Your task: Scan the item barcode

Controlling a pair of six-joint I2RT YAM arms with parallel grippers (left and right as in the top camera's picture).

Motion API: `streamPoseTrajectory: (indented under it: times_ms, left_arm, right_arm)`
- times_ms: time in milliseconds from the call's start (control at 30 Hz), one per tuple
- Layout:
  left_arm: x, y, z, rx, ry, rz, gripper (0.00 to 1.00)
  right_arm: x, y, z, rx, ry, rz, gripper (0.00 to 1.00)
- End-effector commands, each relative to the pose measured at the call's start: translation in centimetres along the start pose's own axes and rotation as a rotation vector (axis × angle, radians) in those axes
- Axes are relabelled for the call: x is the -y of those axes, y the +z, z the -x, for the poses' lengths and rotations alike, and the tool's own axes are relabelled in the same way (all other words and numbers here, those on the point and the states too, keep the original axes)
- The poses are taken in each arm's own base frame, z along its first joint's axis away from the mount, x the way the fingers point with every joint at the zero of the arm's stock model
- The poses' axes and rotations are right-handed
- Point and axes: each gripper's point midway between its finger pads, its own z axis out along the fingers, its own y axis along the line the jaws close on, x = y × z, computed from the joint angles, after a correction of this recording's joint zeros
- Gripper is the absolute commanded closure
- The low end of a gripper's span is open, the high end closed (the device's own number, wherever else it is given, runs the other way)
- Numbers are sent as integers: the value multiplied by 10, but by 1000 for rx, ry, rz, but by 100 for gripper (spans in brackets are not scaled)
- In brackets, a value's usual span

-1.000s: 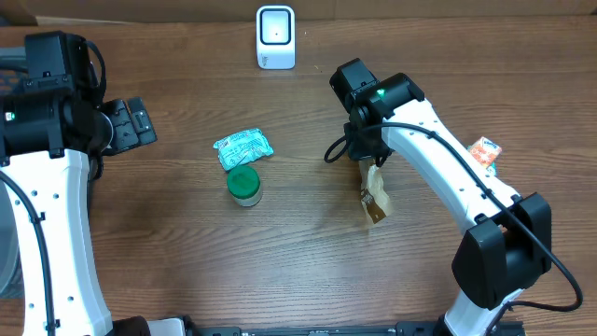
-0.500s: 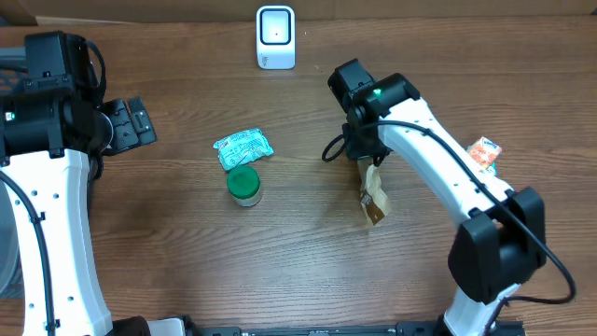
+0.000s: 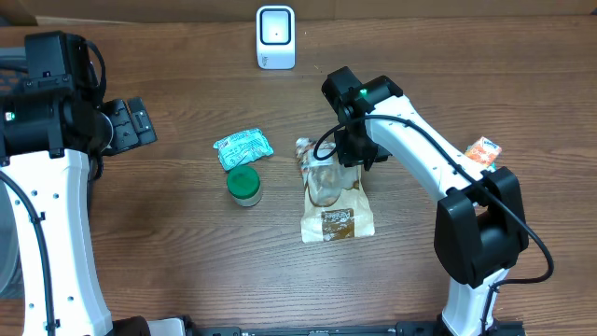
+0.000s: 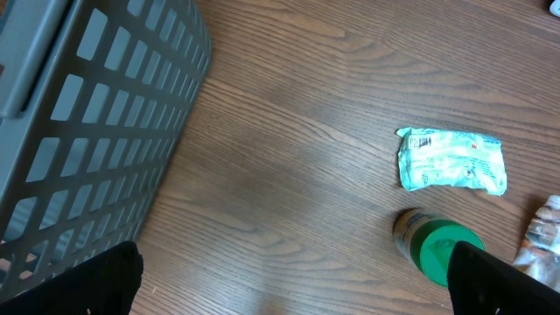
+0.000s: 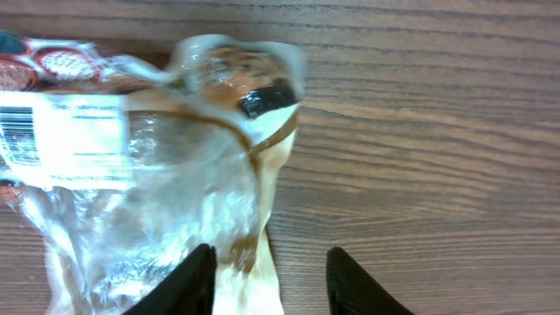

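Note:
The item, a clear and brown plastic bag (image 3: 332,194), lies flat on the table right of centre. In the right wrist view the bag (image 5: 157,175) shows a white barcode label (image 5: 61,129) at its left. My right gripper (image 3: 350,149) hovers over the bag's far end, open; the bag's edge lies loose below the fingers of the right gripper (image 5: 271,284). The white scanner (image 3: 275,37) stands at the back centre. My left gripper (image 3: 140,121) is at the far left, open and with nothing in it; the left wrist view shows the left gripper (image 4: 297,289) above bare wood.
A green-white packet (image 3: 242,147) and a green-lidded jar (image 3: 244,185) lie left of the bag. An orange packet (image 3: 484,150) sits at the right. A grey slatted basket (image 4: 79,131) stands at the table's left edge.
The right gripper has opened and shifted slightly left. The bag, earlier hanging edge-on from it, now lies spread flat on the table. The left arm has not moved.

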Motion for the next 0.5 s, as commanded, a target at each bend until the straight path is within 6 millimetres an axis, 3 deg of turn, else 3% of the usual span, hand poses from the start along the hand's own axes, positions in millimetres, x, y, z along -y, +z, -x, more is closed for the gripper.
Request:
streamPoseTrajectory:
  times_ms: [0,133,300,467]
  left_arm:
    - [-2,0,1,3,-18,10,0]
    - [-2,0,1,4,-18,10,0]
    - [-2,0,1,3,-18,10,0]
    - [-2,0,1,3,-18,10,1]
  right_arm:
    - [-2,3,-1,-11,0,11,59]
    - [-5,3,-3,-23,8,43,52]
    - [-5,4,-5,-64,44,118,51]
    - [16,6,-10,-129,124,169,51]
